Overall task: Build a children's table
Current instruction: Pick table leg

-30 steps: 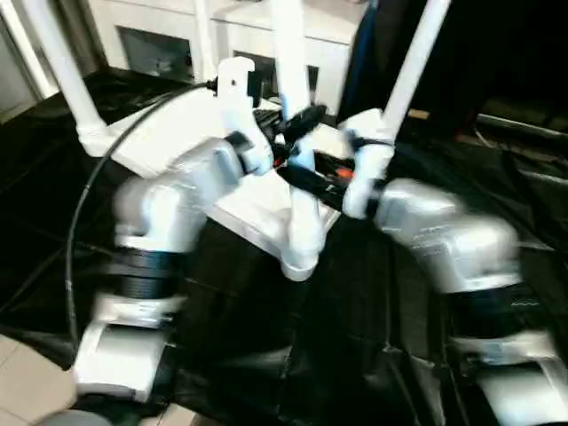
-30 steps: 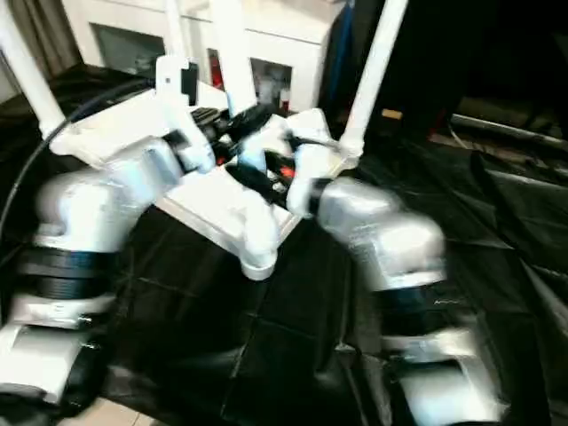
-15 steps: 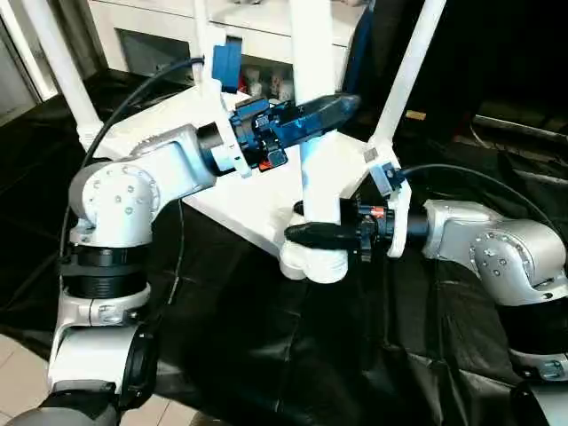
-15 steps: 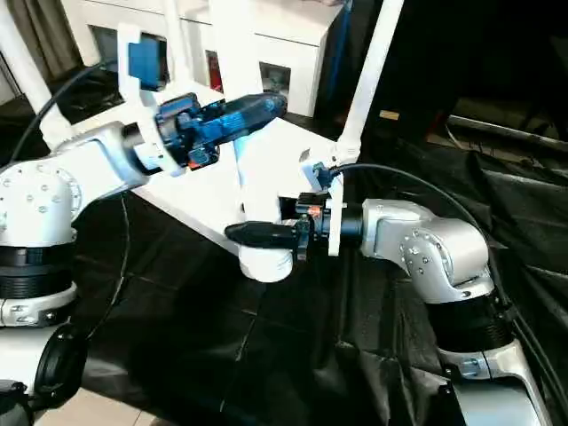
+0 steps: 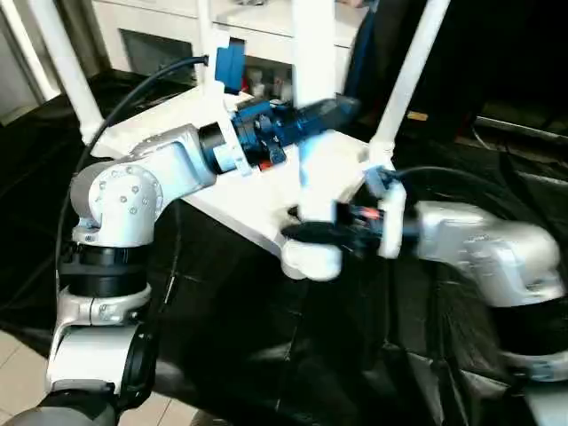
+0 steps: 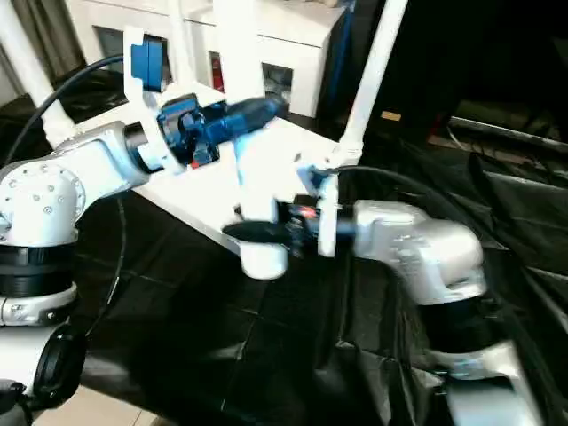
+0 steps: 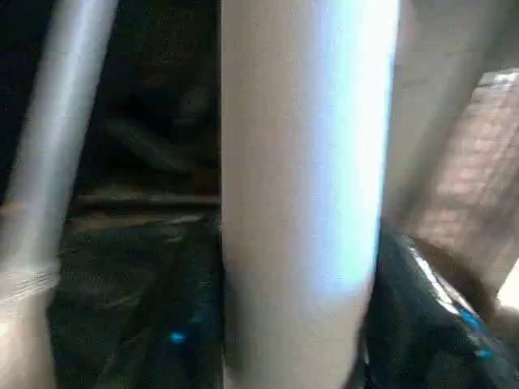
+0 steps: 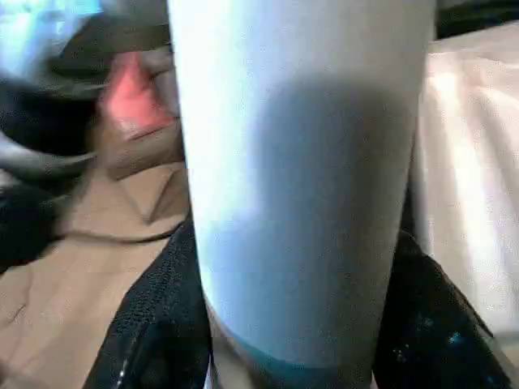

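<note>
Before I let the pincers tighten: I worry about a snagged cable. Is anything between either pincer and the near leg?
Nothing visible. Both the left pincer and the right pincer sit straight on the near leg, above its corner socket; the cables run behind the wrists.

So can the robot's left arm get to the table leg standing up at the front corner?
Probably yes. The left gripper is already at that leg, its fingers either side of the tube, above the right gripper near the corner socket. Nothing sits between them.
</note>
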